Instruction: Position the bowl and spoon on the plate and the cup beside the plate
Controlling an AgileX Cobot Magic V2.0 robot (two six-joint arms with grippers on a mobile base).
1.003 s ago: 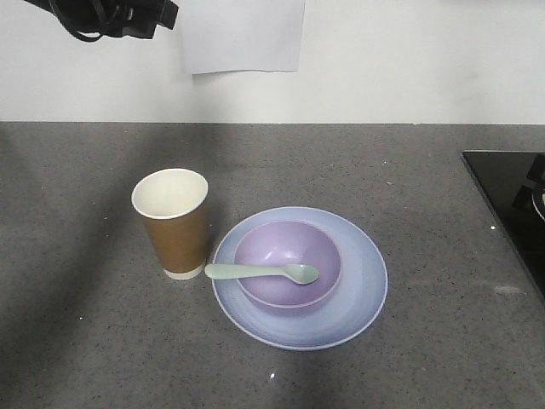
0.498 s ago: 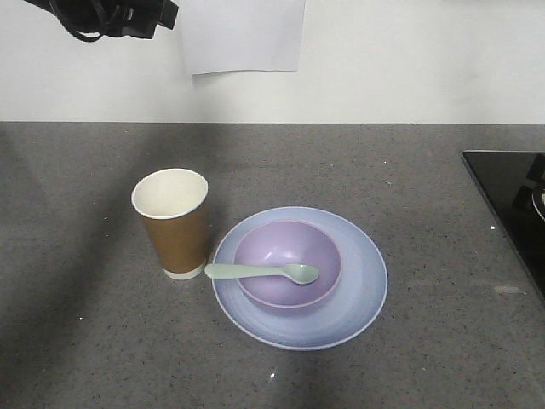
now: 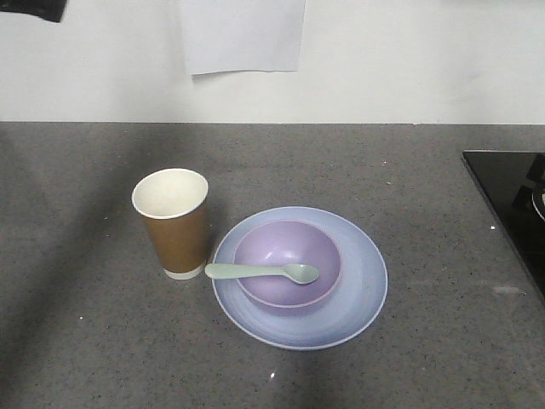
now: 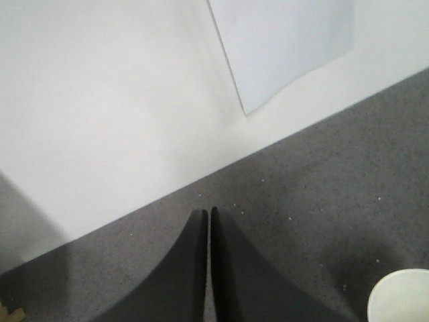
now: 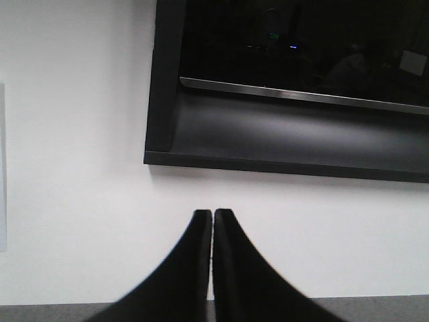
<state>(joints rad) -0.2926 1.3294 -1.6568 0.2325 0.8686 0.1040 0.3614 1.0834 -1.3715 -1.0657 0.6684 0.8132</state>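
In the front view the dark arm and its cables, which were hanging at the top left corner half a second ago, are now almost gone; only a small dark piece is showing at the very corner. The tableware is lying just where it was.

The pale blue plate (image 3: 362, 294) is sitting on the grey speckled countertop (image 3: 94, 341), and the lavender bowl (image 3: 288, 256) is resting upright inside it, a little left of the plate's middle. The mint-green spoon (image 3: 261, 272) is lying across the bowl, its scoop inside and its handle reaching out over the bowl's left rim toward the cup. The brown paper cup (image 3: 174, 226) is standing upright just left of the plate, close to its rim; whether they are touching I cannot tell.

The counter is running back to a white wall (image 3: 409, 60) with a sheet of paper (image 3: 242, 36) on it. A black cooktop (image 3: 511, 204) is lying at the right edge, well apart from the plate.

The left gripper (image 4: 209, 218) is hovering with fingertips pressed together, nothing between them, the cup's rim showing at the lower right of its view. The right gripper (image 5: 212, 218) is likewise closed and empty, facing the wall below a black framed panel (image 5: 295, 87).
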